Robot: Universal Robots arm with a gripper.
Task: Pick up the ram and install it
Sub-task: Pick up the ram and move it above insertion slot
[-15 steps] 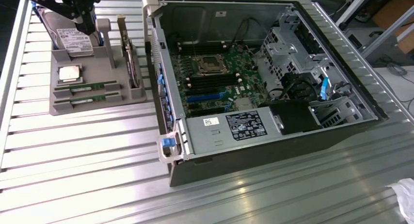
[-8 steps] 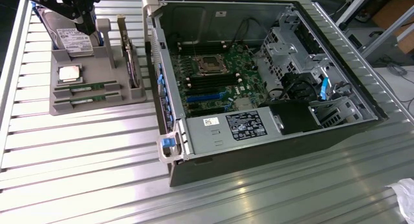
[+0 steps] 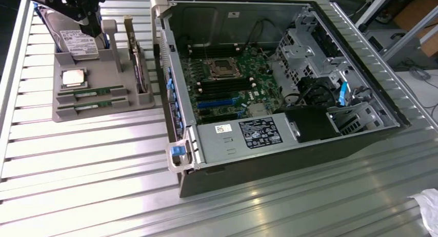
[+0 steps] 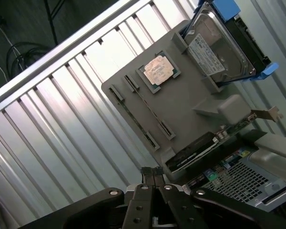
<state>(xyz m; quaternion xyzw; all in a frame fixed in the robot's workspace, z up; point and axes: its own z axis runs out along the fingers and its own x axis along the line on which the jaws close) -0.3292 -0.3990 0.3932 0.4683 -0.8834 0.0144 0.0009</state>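
Shut tight, the black pincer presses its two fingers together with nothing between them and hangs above a grey moulded plastic holder tray on the ribbed metal table. The long, thin green circuit-board ram sticks lie sunk in two parallel slots of that tray, their label and chips too small to make out. Beyond them sits a square silver processor chip, then a silver hard drive with a white label, partly hidden behind the pincer in the exterior view. An open dark computer case stands just beside the tray, at the exterior view's right.
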